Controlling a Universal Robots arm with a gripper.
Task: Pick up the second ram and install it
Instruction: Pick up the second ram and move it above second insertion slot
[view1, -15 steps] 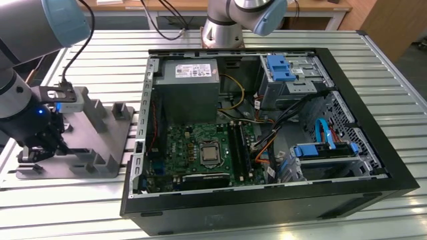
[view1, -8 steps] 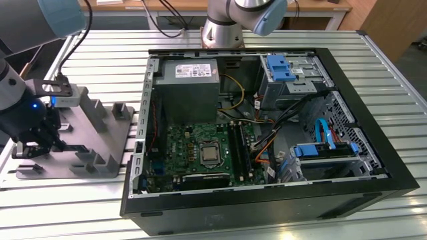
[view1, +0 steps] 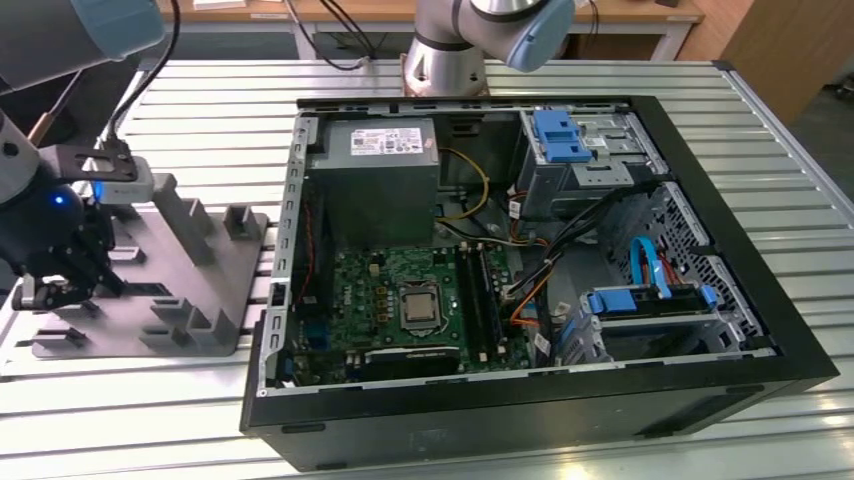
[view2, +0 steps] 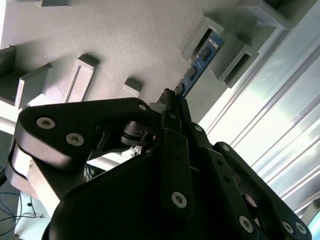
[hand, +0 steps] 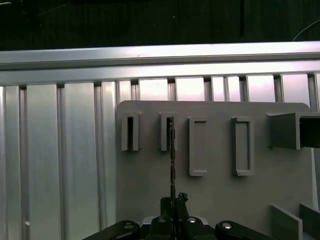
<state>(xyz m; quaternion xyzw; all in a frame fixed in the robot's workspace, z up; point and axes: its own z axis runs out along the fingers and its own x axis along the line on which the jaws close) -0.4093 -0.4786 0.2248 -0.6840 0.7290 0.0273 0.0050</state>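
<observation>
Slatted metal table (view1: 160, 420) carries the open computer case (view1: 747, 330) and, at the exterior view's left, a grey holder tray (view1: 200, 255). My pincer (view1: 51, 288) hangs over that tray, well apart from the case.

In the second wrist view the fingers are drawn narrow, pinched on the near end of the memory stick (view2: 197, 62). Its long axis runs straight out from the tips toward a slotted block (view2: 199, 36).

In the first wrist view I see the stick edge-on, a thin line reaching that block's slot; whether it sits inside I cannot tell.
</observation>
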